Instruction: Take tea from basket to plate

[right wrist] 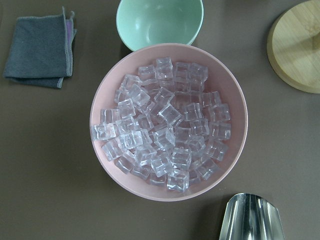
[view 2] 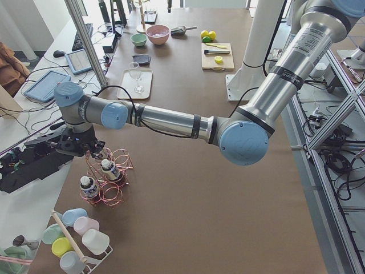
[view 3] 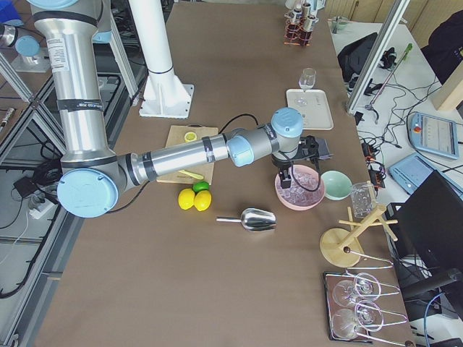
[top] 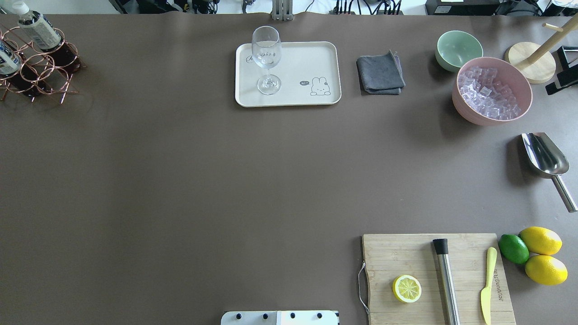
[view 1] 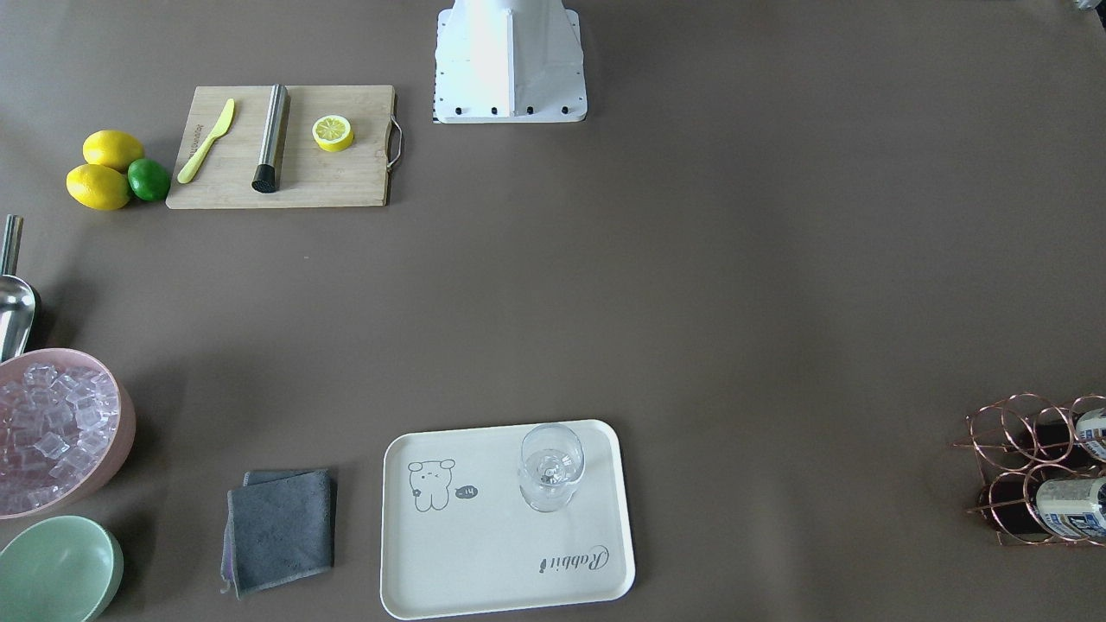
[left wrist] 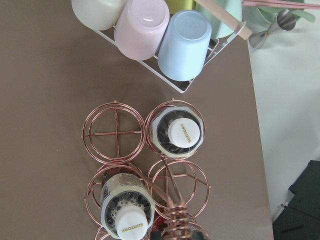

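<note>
The left gripper (view 2: 90, 149) was held over the basket (left wrist: 116, 132), lower left in the left side view, with tea (left wrist: 179, 132) seated inside. It was mostly closed, and the right gripper (view 3: 293, 177) was wide open.

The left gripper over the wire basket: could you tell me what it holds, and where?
The left gripper holds the wire at the top of the basket. White-capped bottles of dark tea stand untouched in the rose-gold wire basket.

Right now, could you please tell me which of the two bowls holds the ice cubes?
The pink bowl, heaped with ice cubes; the smaller green bowl beside it is empty.
</note>
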### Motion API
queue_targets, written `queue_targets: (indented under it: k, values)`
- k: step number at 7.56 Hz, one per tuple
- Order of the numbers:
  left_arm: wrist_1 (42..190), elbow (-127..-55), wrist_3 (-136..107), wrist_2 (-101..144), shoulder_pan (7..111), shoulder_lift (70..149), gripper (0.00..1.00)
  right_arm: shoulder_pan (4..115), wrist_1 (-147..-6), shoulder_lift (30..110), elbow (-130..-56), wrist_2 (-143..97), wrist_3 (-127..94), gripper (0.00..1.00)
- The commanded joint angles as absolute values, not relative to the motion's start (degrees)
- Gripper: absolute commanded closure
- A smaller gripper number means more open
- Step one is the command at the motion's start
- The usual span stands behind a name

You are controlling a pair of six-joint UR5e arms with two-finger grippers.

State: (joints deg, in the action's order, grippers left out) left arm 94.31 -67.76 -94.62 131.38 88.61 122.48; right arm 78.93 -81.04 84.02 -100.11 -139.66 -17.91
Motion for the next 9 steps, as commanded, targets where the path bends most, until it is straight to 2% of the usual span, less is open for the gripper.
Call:
queue_targets:
  k: [1,3,4,6,9]
  values:
    - [91.3,-69.2,-95.1,131.8,89.8,123.0,1.00,78.9,-81.0,84.0,-100.1,-139.7,-17.9,0.00]
    - [79.3,-79.3,-95.4,134.1,90.4,122.3,1.00,78.9,-81.0,84.0,-100.1,-139.7,-17.9,0.00]
    - [72.7,-87.0,-96.1,136.3,90.4,120.8,1.00,78.9,-81.0,84.0,-100.1,-139.8,-17.8,0.00]
    - [60.0,-108.4,-100.5,136.3,88.7,115.2,1.00,78.9,-80.9,84.0,-100.1,-140.1,-17.8,0.00]
    - [57.9,-120.5,-121.7,135.9,74.6,117.6,1.00,78.9,-80.6,84.0,-100.1,-140.3,-17.8,0.00]
